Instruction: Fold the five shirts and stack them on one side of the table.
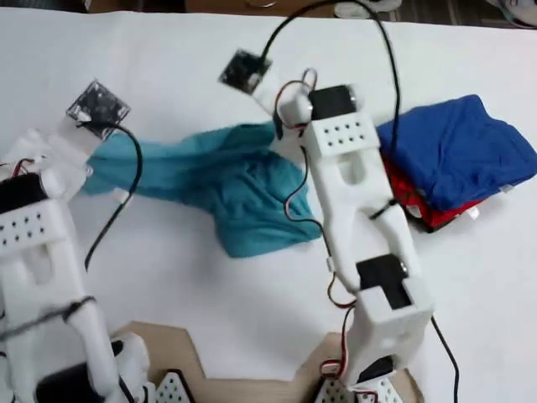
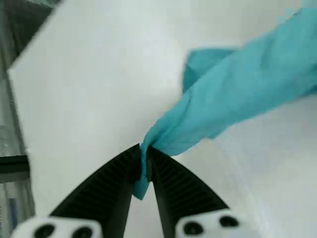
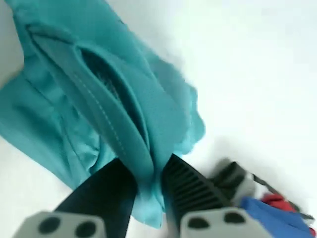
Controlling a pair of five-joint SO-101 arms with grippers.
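counter (image 1: 210,50): white, flat, matte, wide bare area on the far side.

teal shirt (image 1: 235,189) sits mid-counter, strung between both arms. Thin soft knit, limp. It's bunched into a rope toward the left arm, and by the right arm it's a wider crumpled lump w/ a lobe sagging toward the near edge. Not flat, no fold in it yet. My read: step = spread/straighten before the 1st fold.

Stack at the counter's right side: blue shirt (image 1: 457,147) on top of red shirt (image 1: 440,211). Both roughly folded w/ soft rounded edges, blue covers most of red. Can't tell if anything's under them. If not, teal is prob shirt no. 3 of 5.

right tool (image 3: 147,166): black ribbed fingers pinching a thick hem fold w/ visible stitching, held slightly apart by the cloth bulk.

left tool (image 2: 145,153): fingers pressed together on a teal corner, small tab poking out behind the tips.

Next move IMO: draw the two grips apart and lower them so the fabric lands flat, no twist. Needs even tension, since knit stretches and could slip out if yanked.

Risk: right arm's lower link and cable (image 1: 394,109) sit right by the stack and could drag the blue shirt.
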